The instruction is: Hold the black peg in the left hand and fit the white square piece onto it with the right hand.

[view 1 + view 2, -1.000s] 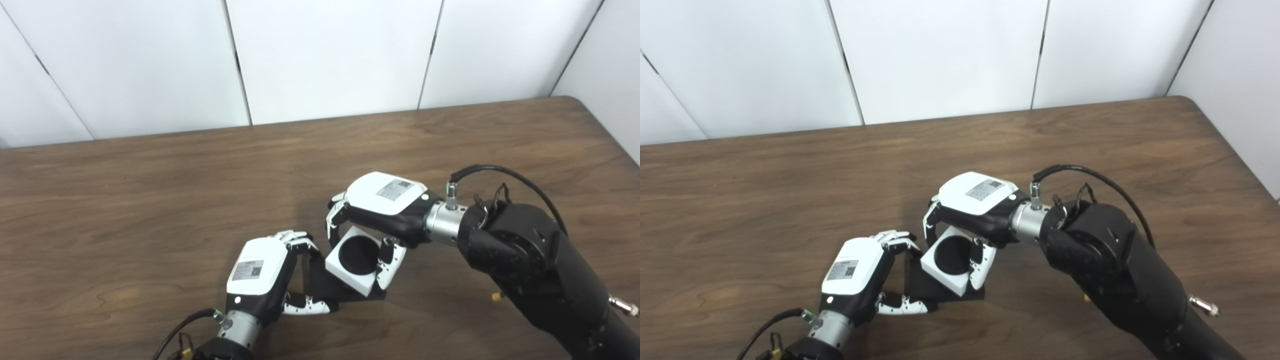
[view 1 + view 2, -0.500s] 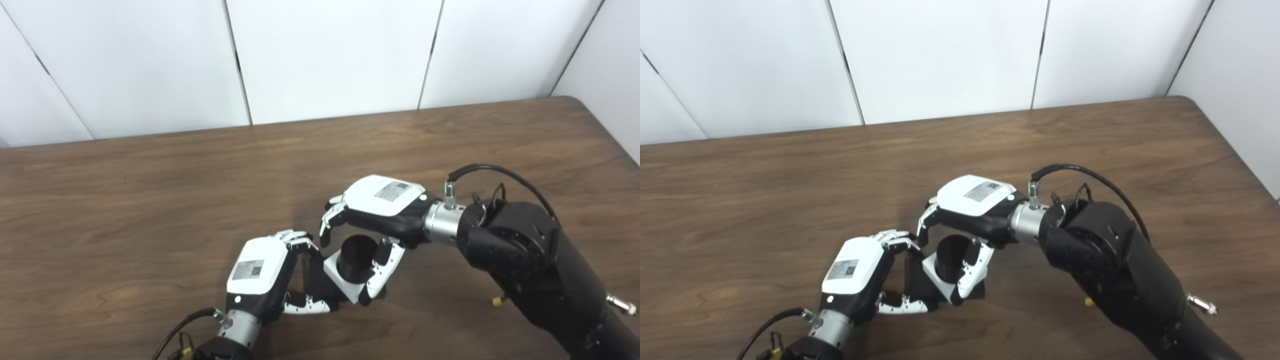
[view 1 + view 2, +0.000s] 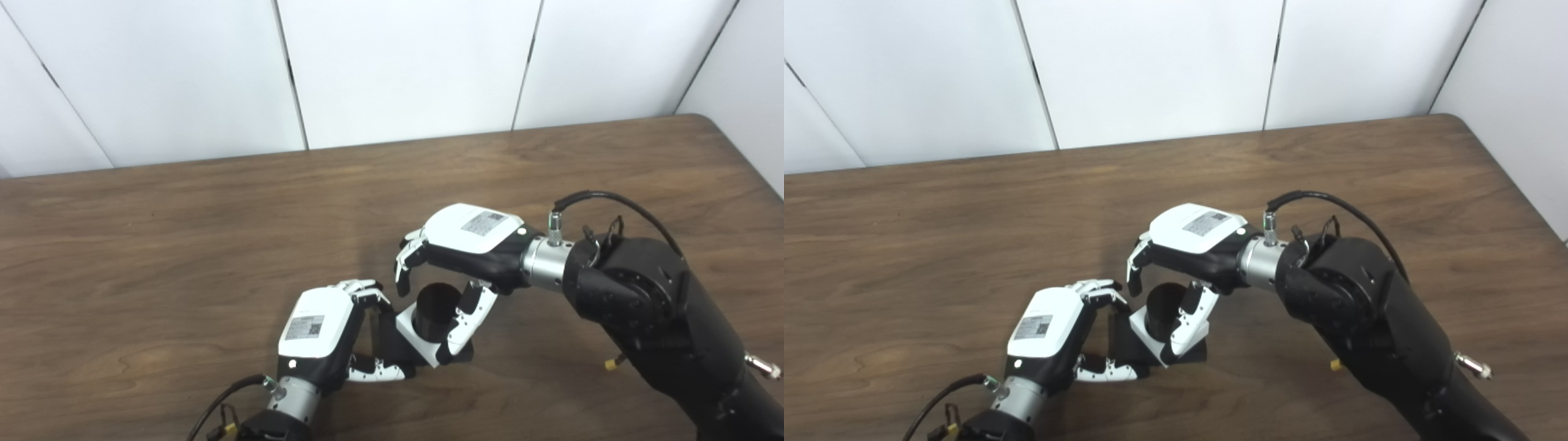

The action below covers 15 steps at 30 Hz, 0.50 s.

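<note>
The black peg point(image 3: 436, 303) stands upright on its flat black base point(image 3: 463, 355) on the table. The white square piece point(image 3: 416, 340) sits low on the base, and the peg sticks up through its hole. My left hand point(image 3: 318, 327) is shut on the left side of the base, with fingers over its far edge and thumb at its near edge. My right hand point(image 3: 468, 236) hovers over the peg with its fingers point(image 3: 404, 266) apart and lifted clear. Its thumb point(image 3: 465, 318) hangs beside the piece's right corner. Whether the thumb touches the piece is unclear.
The brown wooden table point(image 3: 184, 245) runs to white wall panels at the back, with its right edge and rounded corner point(image 3: 704, 119) in view. My right forearm point(image 3: 643, 306) lies low over the table's right front.
The white piece has slid down over the peg onto the base. My right hand's fingers have spread off it and the hand has risen a little. The left hand has stayed put.
</note>
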{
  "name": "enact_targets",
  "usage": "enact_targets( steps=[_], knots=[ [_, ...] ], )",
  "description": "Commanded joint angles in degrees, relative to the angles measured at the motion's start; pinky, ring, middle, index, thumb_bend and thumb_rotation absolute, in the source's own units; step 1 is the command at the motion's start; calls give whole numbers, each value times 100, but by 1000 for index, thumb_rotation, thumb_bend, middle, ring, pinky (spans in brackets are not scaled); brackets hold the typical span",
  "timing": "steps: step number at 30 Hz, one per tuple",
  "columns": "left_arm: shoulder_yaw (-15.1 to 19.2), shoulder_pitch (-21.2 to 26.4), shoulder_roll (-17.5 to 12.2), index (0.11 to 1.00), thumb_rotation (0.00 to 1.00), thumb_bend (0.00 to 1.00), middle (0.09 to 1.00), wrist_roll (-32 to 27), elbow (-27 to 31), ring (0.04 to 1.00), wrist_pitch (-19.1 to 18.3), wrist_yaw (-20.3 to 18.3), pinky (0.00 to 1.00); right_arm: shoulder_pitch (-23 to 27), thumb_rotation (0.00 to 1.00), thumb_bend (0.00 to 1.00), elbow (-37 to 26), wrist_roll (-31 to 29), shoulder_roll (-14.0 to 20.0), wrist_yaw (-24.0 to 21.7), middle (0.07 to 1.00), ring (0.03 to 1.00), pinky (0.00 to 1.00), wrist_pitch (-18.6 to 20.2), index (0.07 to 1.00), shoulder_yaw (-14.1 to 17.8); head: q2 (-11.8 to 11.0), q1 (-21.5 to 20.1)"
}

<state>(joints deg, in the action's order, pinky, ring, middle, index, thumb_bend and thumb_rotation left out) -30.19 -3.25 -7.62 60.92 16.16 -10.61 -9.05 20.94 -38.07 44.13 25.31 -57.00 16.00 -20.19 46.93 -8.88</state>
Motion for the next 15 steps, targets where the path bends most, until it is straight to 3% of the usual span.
enact_targets(
  steps=[1, 5, 11, 15],
  knots=[
    [-54, -81, 15, 726, 371, 796, 822, 42, -191, 829, -50, -169, 795, 246, 453, 984, -136, -11, -10, 52, 796, 895, 897, 36, 643, 116, 5, -7],
    [7, -31, -28, 814, 455, 974, 861, -165, -219, 851, 54, -235, 819, 255, 446, 984, -74, -45, -30, 118, 794, 895, 892, -8, 638, 127, -10, 26],
    [175, 14, -125, 940, 492, 1000, 900, -868, -310, 866, 401, -232, 793, 278, 450, 984, -20, -43, -66, 159, 798, 895, 893, -14, 638, 152, -30, -2],
    [232, 49, -180, 965, 517, 1000, 914, -1049, -352, 881, 516, -245, 825, 273, 446, 989, -10, -24, -64, 176, 798, 895, 895, -27, 640, 166, -32, 13]
  ],
)
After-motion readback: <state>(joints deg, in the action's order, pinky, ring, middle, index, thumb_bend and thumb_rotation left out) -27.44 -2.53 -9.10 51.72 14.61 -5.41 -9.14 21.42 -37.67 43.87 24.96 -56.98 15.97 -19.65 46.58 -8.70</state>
